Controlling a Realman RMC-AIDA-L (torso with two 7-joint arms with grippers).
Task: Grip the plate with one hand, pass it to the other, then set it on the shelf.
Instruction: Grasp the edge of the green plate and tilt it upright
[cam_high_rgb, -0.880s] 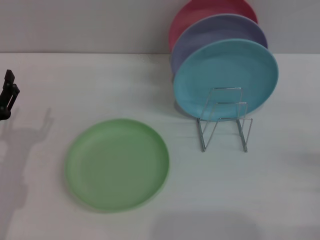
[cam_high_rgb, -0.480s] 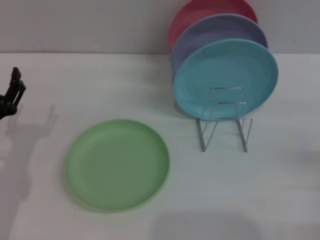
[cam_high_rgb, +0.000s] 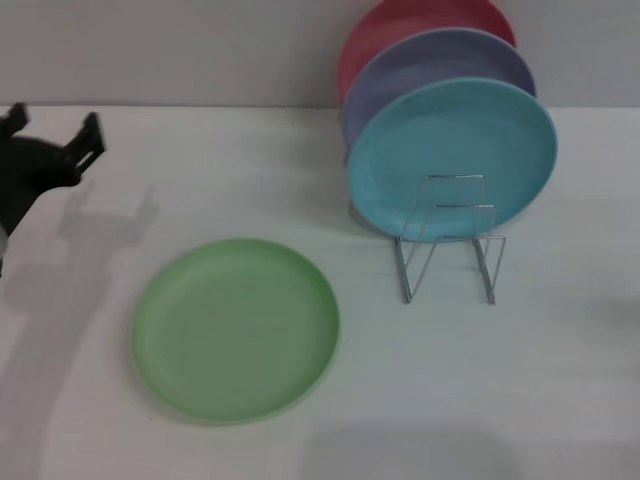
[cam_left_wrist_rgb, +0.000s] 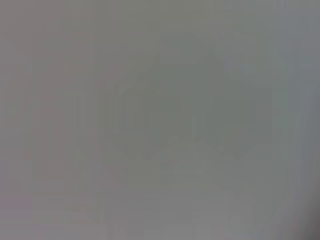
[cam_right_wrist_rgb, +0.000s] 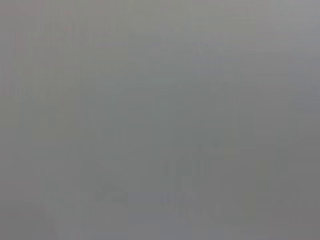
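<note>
Hovering at the frame's left edge, left pincer (cam_high_rgb: 52, 135) spread wide, gripping nothing. Lying flat lower left on the surface (cam_high_rgb: 560, 380): green plate (cam_high_rgb: 235, 328).

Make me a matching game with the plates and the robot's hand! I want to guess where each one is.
Things:
1. light green plate
2. turquoise-blue plate
3. pink plate
4. left gripper

Places:
A. standing at the very back of the wire rack
B. lying flat on the white table
C. at the table's far left edge, fingers spread apart
D. standing at the front of the row, just behind the rack's front wires

Pairs: 1-B, 2-D, 3-A, 4-C
</note>
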